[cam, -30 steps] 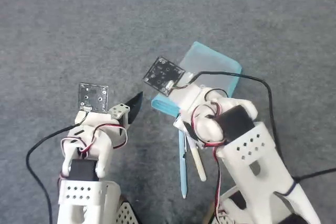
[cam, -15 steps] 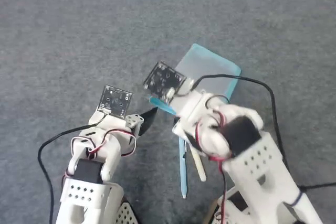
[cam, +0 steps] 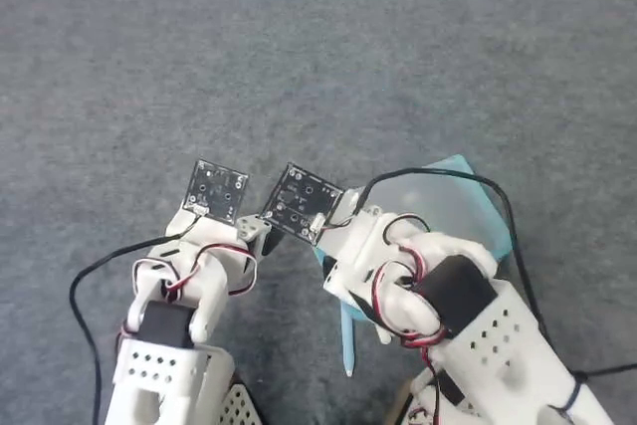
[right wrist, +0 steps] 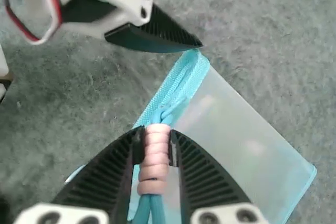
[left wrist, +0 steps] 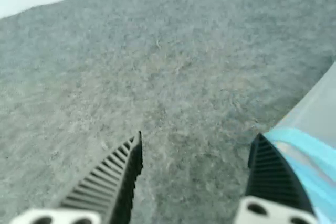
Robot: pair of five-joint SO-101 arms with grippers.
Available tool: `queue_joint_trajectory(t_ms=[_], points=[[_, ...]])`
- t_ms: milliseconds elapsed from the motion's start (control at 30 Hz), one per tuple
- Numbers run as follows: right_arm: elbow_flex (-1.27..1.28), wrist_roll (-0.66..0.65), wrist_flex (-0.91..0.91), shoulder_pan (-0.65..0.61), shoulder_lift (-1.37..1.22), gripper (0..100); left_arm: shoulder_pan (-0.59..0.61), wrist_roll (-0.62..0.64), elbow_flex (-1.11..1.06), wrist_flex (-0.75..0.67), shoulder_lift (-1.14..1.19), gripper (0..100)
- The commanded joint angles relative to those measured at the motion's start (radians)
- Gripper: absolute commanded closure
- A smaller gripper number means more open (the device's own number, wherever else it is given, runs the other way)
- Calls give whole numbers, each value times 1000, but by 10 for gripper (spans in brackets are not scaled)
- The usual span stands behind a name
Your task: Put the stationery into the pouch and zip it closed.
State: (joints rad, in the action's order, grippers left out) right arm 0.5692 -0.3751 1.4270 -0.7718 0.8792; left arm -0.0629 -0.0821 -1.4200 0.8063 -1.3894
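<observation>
The translucent blue pouch [cam: 460, 208] hangs above the grey felt beside the right arm. My right gripper [right wrist: 155, 135] is shut on the pink beaded zipper pull [right wrist: 153, 156] at the pouch's zipper edge [right wrist: 178, 90]. My left gripper [left wrist: 198, 140] is open with only felt between its fingers. One of its black fingers [right wrist: 152, 34] ends right next to the pouch's corner [left wrist: 310, 140]. A blue pen [cam: 346, 340] lies on the felt, partly under the right arm.
Grey felt covers the whole table, with open room to the far side and the left [cam: 149, 77]. The two wrist camera boards [cam: 304, 204] sit close together in the middle. Cables loop over both arms.
The pouch has moved to the right and nearer, turning, with the right gripper at its zipper. The left gripper has moved right, close to the pouch's corner.
</observation>
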Motion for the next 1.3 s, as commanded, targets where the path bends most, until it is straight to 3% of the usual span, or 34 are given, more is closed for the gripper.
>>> queue_joint_trajectory(t_ms=[0,267,567,767,1000,1267], points=[[-5,-9,-38,50,27,993,0,-9,110,75,3,692],[-6,-8,-39,48,27,993,-120,-26,97,89,3,692],[-6,-2,2,-84,41,993,-123,-32,24,-48,12,692],[-3,-15,38,-122,171,993,-123,-63,4,-69,12,694],[0,-81,148,-266,283,993,-132,-66,-33,-120,12,693],[69,-109,134,-286,294,993,-195,-68,-54,-124,11,695]])
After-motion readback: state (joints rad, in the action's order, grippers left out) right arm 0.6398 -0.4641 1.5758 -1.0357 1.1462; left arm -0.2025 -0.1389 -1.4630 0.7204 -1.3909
